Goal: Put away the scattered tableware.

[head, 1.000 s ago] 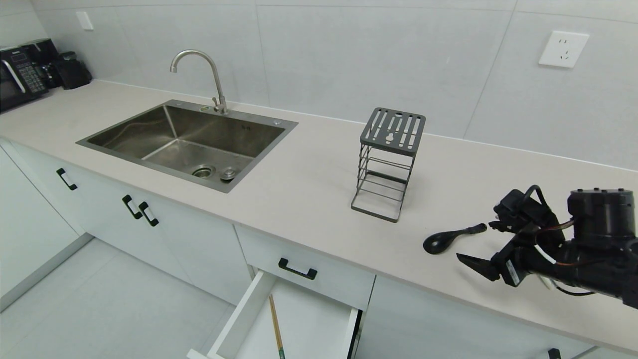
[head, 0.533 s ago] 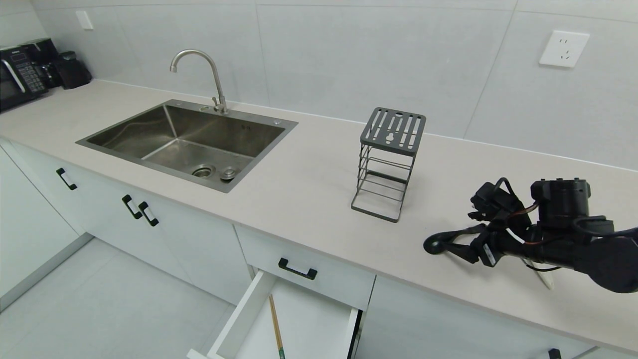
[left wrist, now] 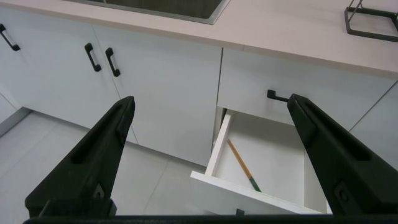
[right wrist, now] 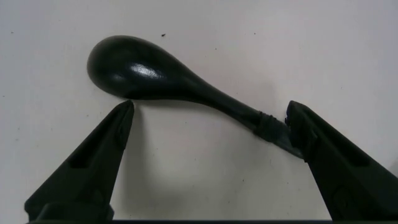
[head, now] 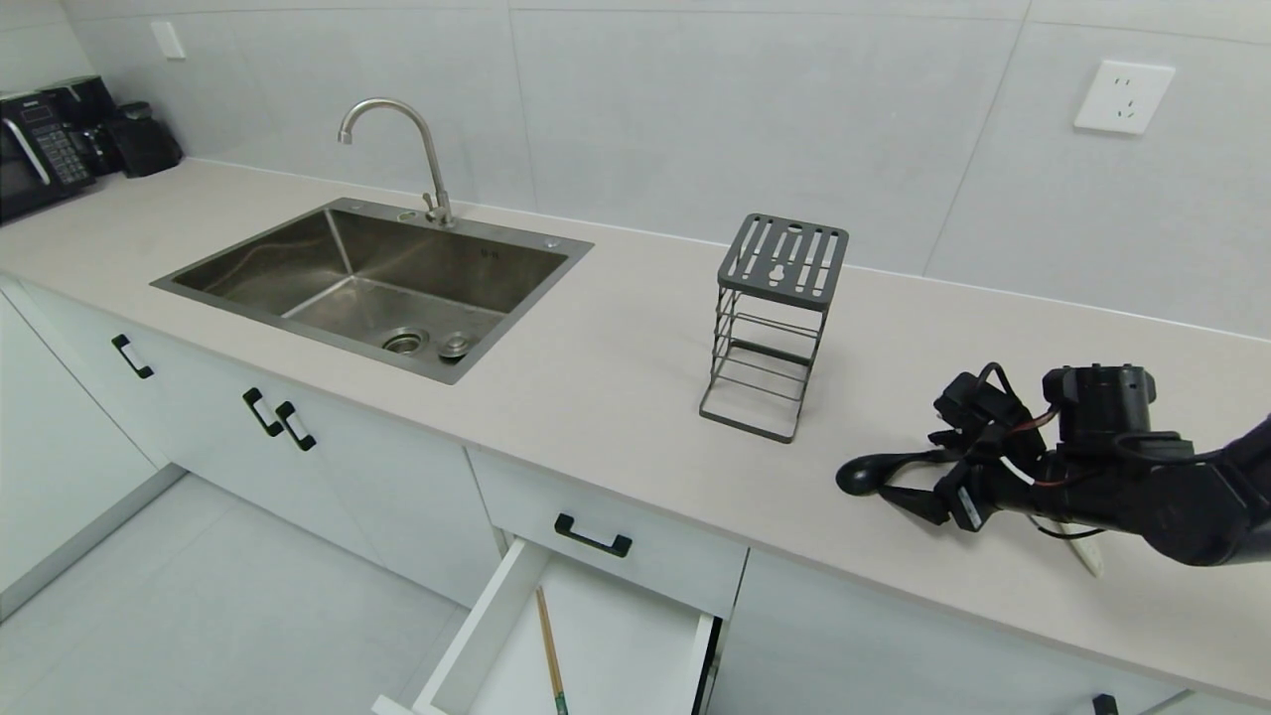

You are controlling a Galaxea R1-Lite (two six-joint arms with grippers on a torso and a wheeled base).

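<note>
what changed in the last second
The right gripper swung left and away from the counter's near edge, and its open fingers now straddle the handle of the black spoon. The spoon's bowl looks nudged slightly left; nothing is gripped yet. The rack, sink and open drawer with its chopstick stayed put.

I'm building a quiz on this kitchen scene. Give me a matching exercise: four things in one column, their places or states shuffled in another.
Things:
1 spoon
2 rack
3 drawer
4 chopstick

Places or states:
A pulled open under the counter
B lying in the drawer
C standing on the counter
D lying on the counter at the right gripper

Pairs: 1-D, 2-C, 3-A, 4-B.
</note>
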